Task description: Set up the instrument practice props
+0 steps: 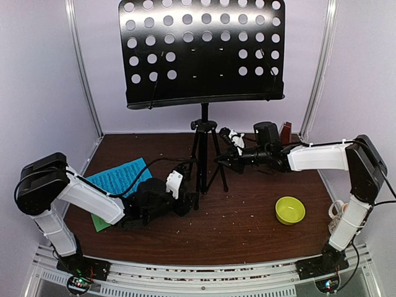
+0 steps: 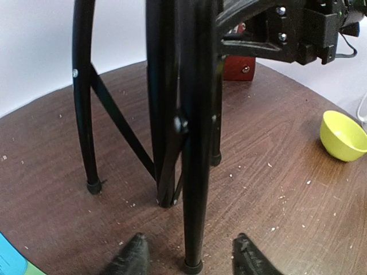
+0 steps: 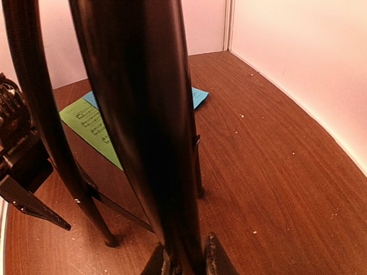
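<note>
The black music stand (image 1: 204, 117) stands mid-table, its perforated desk (image 1: 204, 49) high at the back. My left gripper (image 1: 190, 199) is low at the stand's near leg (image 2: 195, 172). It is open, and its fingertips (image 2: 133, 252) flank that leg with a gap on each side. My right gripper (image 3: 186, 252) is shut on another stand leg (image 3: 149, 126), coming in from the right (image 1: 221, 159). Blue (image 1: 117, 176) and green (image 1: 99, 221) music sheets lie flat at the left, partly under my left arm. The reddish-brown metronome (image 1: 286, 131) sits at the back right, half hidden behind my right arm.
A yellow-green bowl (image 1: 289, 210) sits on the brown table (image 1: 247, 229) at the right front. White walls and metal posts close in the back and sides. Crumbs are scattered over the wood. A white mug stands by the right arm's base.
</note>
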